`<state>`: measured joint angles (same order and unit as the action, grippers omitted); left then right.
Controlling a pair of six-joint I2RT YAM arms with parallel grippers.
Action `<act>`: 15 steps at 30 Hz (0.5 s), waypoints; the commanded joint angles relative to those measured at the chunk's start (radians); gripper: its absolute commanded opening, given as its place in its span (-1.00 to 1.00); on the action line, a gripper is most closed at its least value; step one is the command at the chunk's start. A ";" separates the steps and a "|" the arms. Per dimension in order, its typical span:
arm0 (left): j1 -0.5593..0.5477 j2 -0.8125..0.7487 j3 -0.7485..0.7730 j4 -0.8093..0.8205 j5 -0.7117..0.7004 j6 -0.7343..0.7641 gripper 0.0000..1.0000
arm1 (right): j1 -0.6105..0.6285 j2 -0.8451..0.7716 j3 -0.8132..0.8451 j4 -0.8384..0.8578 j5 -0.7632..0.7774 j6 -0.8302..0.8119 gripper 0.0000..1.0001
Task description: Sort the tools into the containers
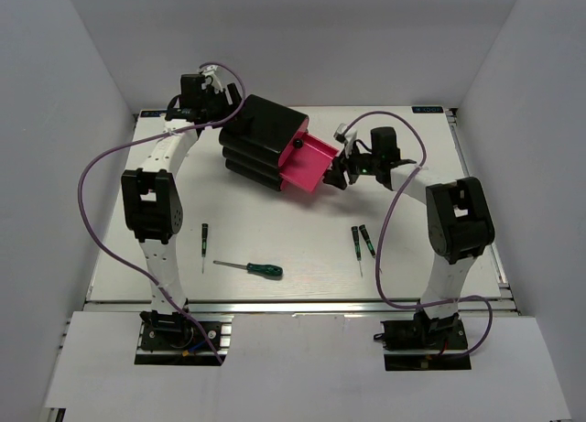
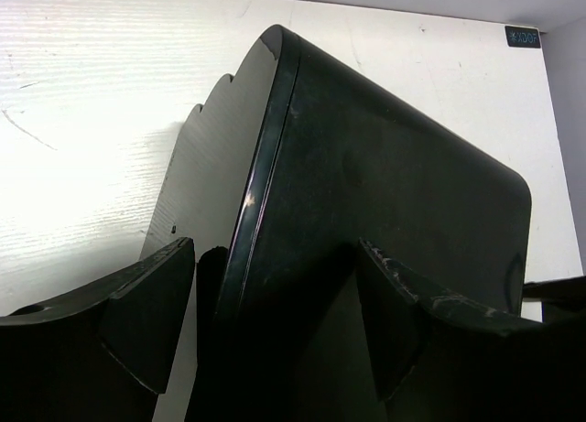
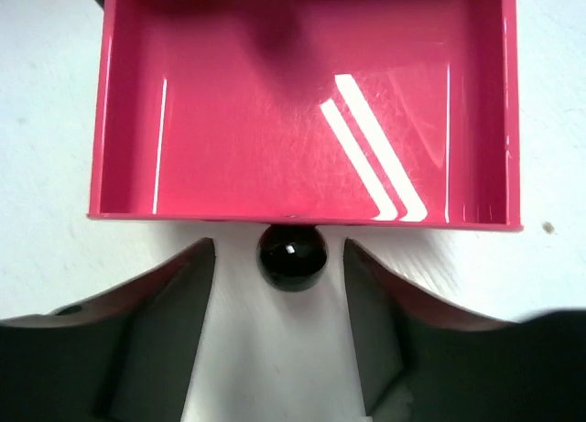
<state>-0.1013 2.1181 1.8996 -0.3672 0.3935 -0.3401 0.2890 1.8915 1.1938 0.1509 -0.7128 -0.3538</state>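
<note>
The black box [image 1: 265, 134] of containers stands at the back centre. One pink drawer [image 1: 311, 158] is pulled out toward the right, and its floor [image 3: 275, 120] is bare. My right gripper [image 3: 279, 294] is open, and the drawer's black knob [image 3: 292, 254] sits between its fingertips with a gap on each side. My left gripper [image 2: 275, 321] is open wide and straddles the back edge of the box [image 2: 385, 184]. A green-handled screwdriver [image 1: 258, 269] lies at the front centre. One black precision screwdriver [image 1: 203, 239] lies to its left, and two more [image 1: 362, 240] lie to its right.
White walls close in the table [image 1: 275, 221] on the left, back and right. Purple cables loop from both arms over the table. The box stands at an angle, with its drawer fronts facing right and forward. A second black knob [image 1: 298, 143] shows on the box front.
</note>
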 commanded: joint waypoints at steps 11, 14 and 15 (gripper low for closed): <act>0.022 -0.092 0.030 -0.229 -0.261 -0.014 0.69 | -0.024 -0.221 -0.094 -0.118 -0.016 -0.120 0.71; 0.022 -0.156 -0.011 -0.252 -0.337 -0.049 0.69 | -0.022 -0.334 -0.169 -0.197 -0.048 -0.265 0.79; 0.023 -0.203 -0.029 -0.260 -0.358 -0.077 0.69 | -0.017 -0.374 -0.210 -0.192 -0.071 -0.313 0.79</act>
<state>-0.0868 2.0491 1.9041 -0.5194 0.1692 -0.3832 0.2722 1.6234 1.0500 0.0177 -0.7212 -0.5079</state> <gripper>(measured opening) 0.843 0.891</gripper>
